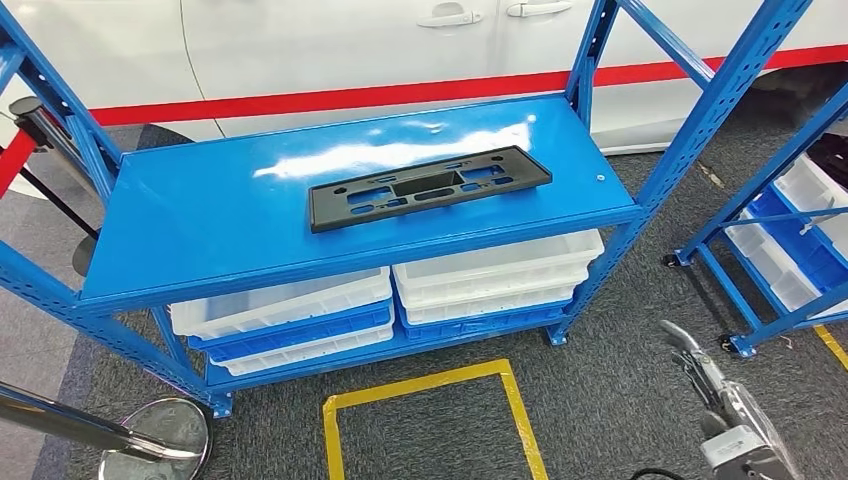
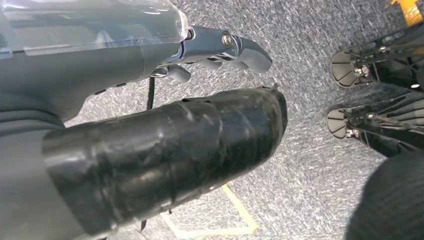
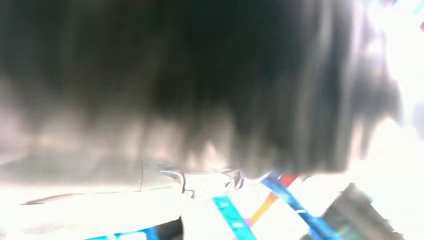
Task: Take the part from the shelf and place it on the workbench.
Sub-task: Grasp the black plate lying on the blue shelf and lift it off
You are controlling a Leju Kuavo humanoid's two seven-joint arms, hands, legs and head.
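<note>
The part (image 1: 428, 187) is a long flat black plastic panel with several cut-outs. It lies alone on the top board of the blue shelf (image 1: 220, 210), right of the middle and slightly askew. My right hand (image 1: 695, 362) hangs low at the right, well short of the shelf, with its fingers stretched out and nothing in them. The right wrist view is blurred and washed out. In the left wrist view my left hand (image 2: 150, 125) hangs over grey carpet, its black-taped thumb and grey fingers (image 2: 235, 47) apart and holding nothing.
White and blue bins (image 1: 290, 315) sit stacked on the lower shelf. A yellow tape square (image 1: 430, 395) marks the carpet in front. A second blue rack (image 1: 790, 240) stands at the right, a chrome stanchion base (image 1: 155, 440) at the lower left, and a white car (image 1: 330, 50) behind.
</note>
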